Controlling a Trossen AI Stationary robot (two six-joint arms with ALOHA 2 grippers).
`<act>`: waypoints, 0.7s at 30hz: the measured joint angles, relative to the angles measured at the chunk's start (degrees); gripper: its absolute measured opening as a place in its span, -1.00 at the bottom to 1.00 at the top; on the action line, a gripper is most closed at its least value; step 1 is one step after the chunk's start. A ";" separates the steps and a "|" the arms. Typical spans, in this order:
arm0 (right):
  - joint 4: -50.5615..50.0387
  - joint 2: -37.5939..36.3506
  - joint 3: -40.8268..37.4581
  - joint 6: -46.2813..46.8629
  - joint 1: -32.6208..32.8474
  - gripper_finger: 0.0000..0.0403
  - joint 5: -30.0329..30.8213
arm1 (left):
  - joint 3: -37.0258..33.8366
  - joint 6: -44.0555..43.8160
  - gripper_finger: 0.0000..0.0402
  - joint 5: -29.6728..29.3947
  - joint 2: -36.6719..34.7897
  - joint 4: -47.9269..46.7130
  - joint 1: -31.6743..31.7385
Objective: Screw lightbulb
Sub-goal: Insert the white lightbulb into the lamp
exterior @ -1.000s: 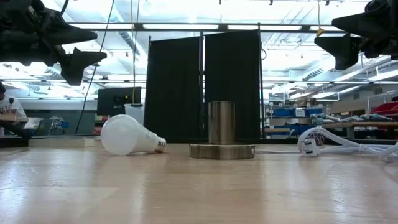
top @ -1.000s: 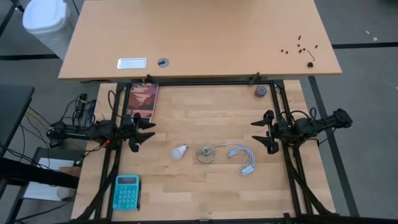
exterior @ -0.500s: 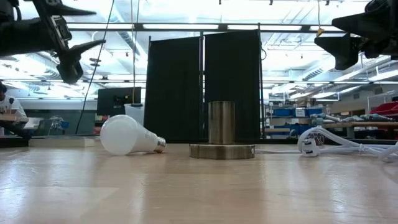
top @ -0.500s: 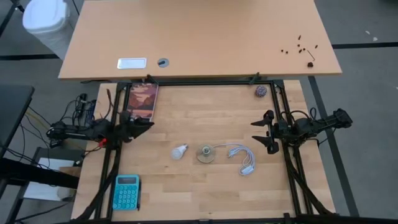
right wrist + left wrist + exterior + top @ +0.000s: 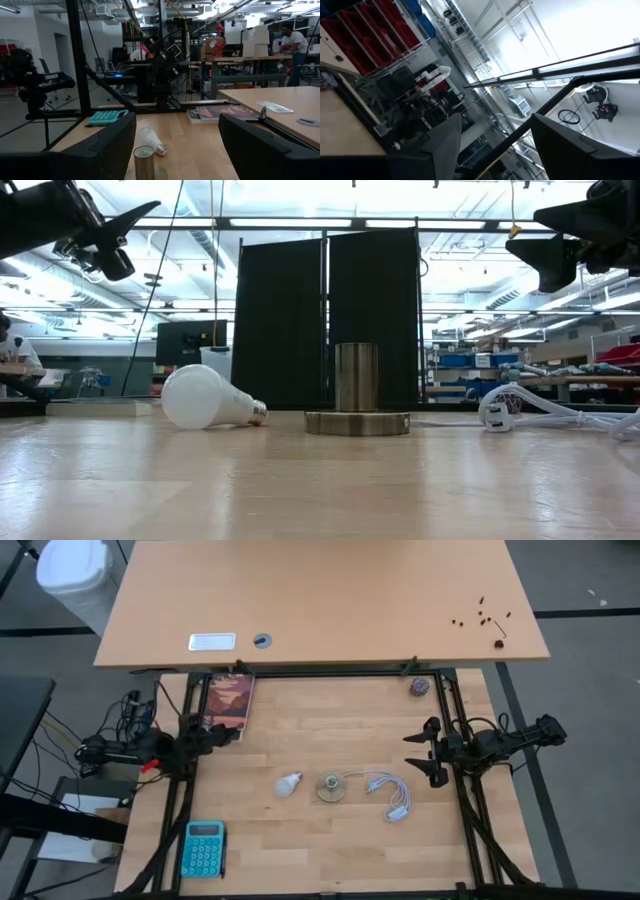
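The worktop (image 5: 330, 720) carries everything loose and within reach of both arms. The left hand (image 5: 222, 734) and right hand (image 5: 428, 752) wait at opposite edges, both partly open and empty. The socket (image 5: 331, 787) stands upright mid-worktop, mouth up, ready to receive the bulb (image 5: 289, 783), which lies on its side just left of it, long axis left-right, screw base pointing toward the socket.

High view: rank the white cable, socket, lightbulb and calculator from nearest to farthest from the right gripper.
From the right gripper, at the table's right:
1. white cable, just inboard of it
2. socket, table centre
3. lightbulb, left of the socket
4. calculator, front-left corner
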 joint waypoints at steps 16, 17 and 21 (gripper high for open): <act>1.62 -0.01 0.00 -0.02 -0.02 0.45 0.00 | 0.00 -1.43 0.20 -9.30 0.00 3.83 0.00; 2.09 -0.02 0.00 -0.03 -0.02 0.45 0.01 | 0.00 -2.07 0.20 -10.42 0.00 4.39 0.00; 2.71 -0.02 0.00 -0.02 -0.02 0.45 0.00 | 0.22 -3.40 0.20 -16.48 -0.02 5.60 0.06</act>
